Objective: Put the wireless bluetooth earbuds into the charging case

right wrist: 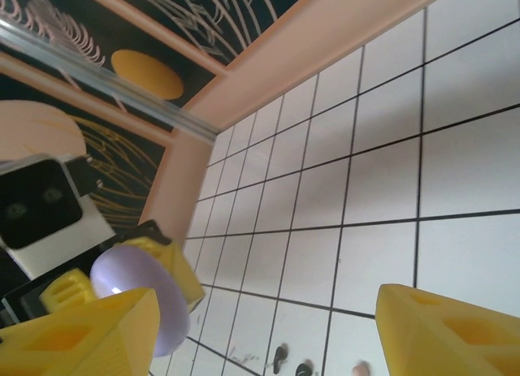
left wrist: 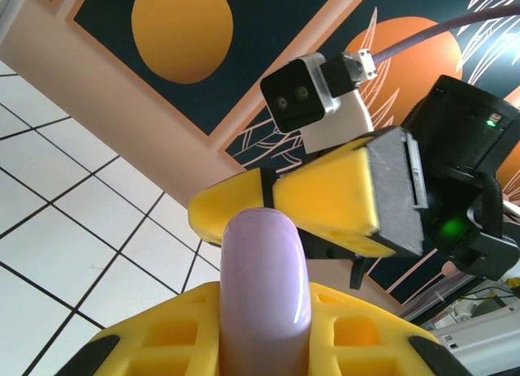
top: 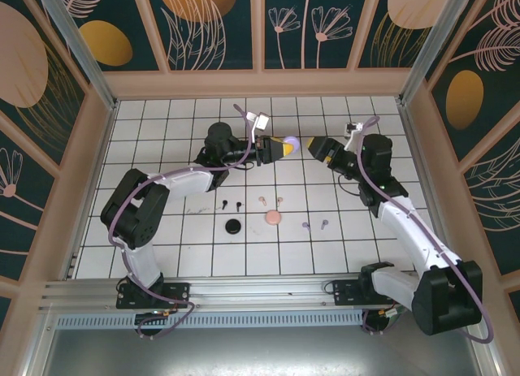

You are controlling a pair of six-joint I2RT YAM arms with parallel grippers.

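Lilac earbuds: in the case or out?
Out: both lilac earbuds lie on the tiled table, while the left gripper holds the lilac case aloft.

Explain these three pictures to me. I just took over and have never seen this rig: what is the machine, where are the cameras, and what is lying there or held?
The machine is two robot arms bolted at the near edge of a white tiled table. One picture looks down from above and behind them. The other two come from a camera on each wrist, so the yellow blocks along their lower edges are that arm's own fingers.

On the tiles lie tiny stemmed earbuds in pairs: black earbuds, pink earbuds and lilac earbuds. There are also a black disc and a pink disc.

The left gripper is shut on a lilac disc, probably a charging case, raised off the table. The right gripper is open close beside it.
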